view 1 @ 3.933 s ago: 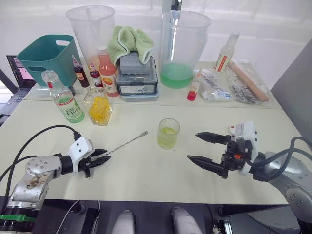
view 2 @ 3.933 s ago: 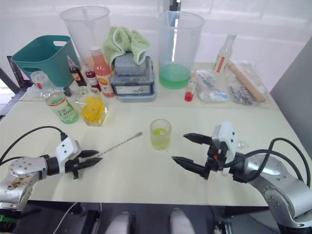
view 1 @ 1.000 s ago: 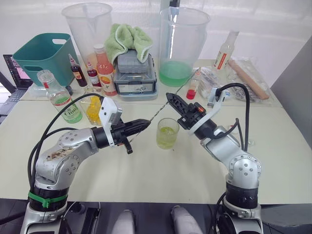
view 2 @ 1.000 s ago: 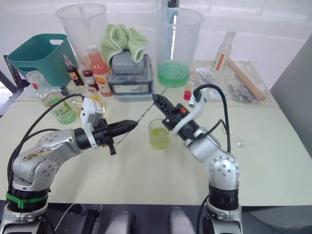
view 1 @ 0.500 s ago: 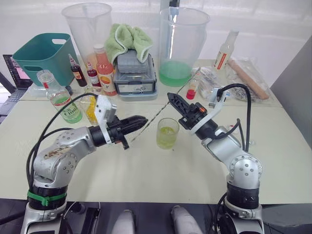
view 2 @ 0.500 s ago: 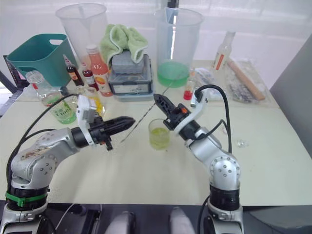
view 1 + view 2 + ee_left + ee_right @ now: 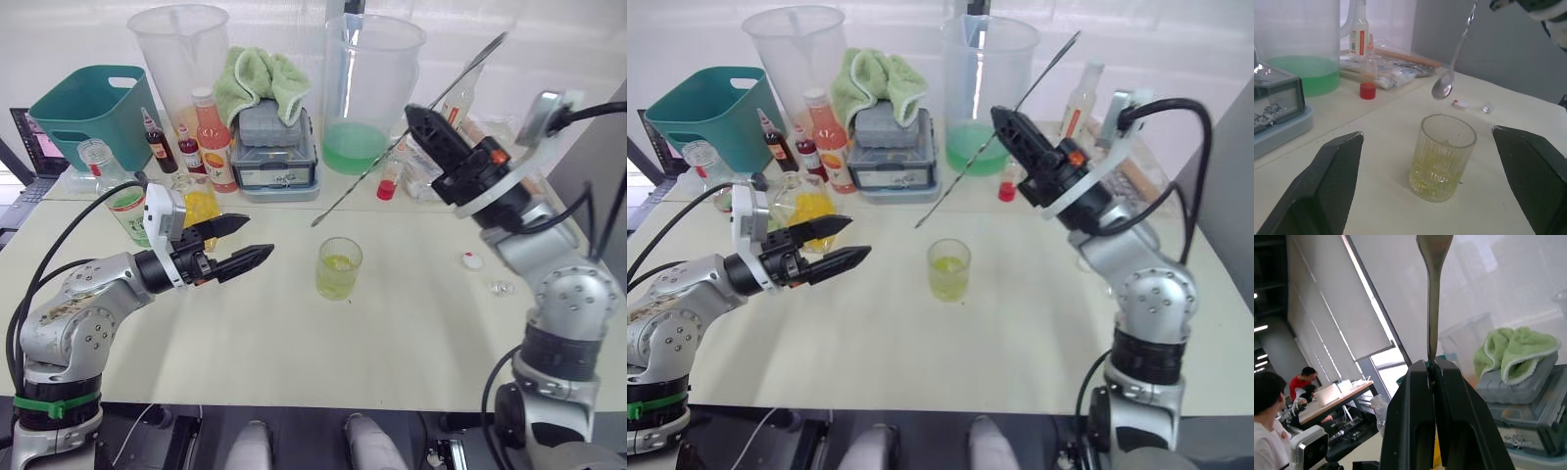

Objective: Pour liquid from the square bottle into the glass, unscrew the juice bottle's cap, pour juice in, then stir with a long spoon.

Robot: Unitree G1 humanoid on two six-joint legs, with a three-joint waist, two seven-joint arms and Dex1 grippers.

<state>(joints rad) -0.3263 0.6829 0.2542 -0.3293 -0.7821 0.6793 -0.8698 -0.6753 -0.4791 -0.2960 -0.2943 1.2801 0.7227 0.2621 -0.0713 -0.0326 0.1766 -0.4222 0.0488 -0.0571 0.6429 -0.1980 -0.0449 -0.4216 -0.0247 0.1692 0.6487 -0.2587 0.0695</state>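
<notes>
Taking the glass (image 7: 339,268) as the landmark and reading from left to right: far to its left and back, the juice bottle (image 7: 120,196) is standing uncapped near the teal bin (image 7: 86,110), and the square bottle (image 7: 201,207) with its yellow contents is sitting just right of that, partly behind the left arm. The left gripper (image 7: 238,244) is hovering left of the glass well above rim height, its fingers spread wide and grasping nothing, pointing toward the glass. The glass itself is standing upright on the table (image 7: 294,343) with a shallow layer of yellow-green liquid in it, so both pours look done. Above and behind the glass, the spoon (image 7: 407,134) is hanging in the air on a slant, its bowl end lowest and nearest the glass, its handle rising up and to the right. The right gripper (image 7: 1005,119) is clenching the spoon part-way along the shaft, the jaws pressed together on it in the right wrist view. The cap (image 7: 472,260) is lying on the table to the right of the glass. The bowl is sitting higher than the rim and behind it, so the stir would seem to call for the right arm, the nearer one, to tip the shaft nearer upright and lower the bowl into the glass.
</notes>
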